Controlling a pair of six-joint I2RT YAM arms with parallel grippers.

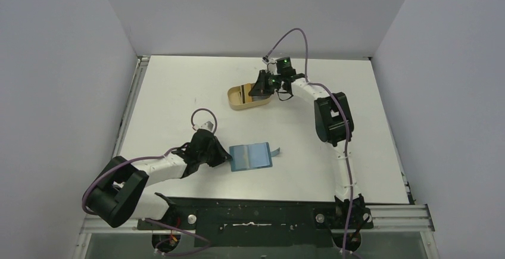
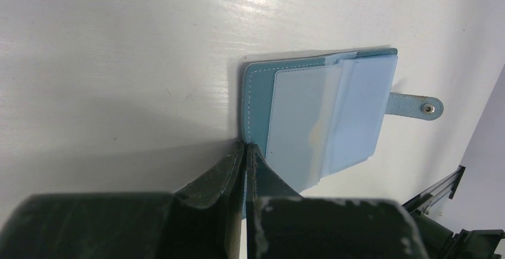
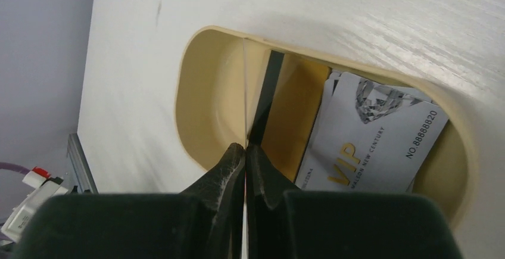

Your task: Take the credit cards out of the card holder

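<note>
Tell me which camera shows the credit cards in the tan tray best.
Right wrist: it looks into the tray, so the credit cards show large, VIP print legible. Top external shows them too small to make out; left wrist misses them.

White table carrying two things, one by each gripper.
The table [image 1: 178,92] bears the teal card holder [image 1: 251,156], lying open and flat just ahead of the left gripper [image 1: 228,159] with its near edge at the fingertips. A tan oval tray [image 1: 238,98] lies under the right gripper [image 1: 262,86].
</note>
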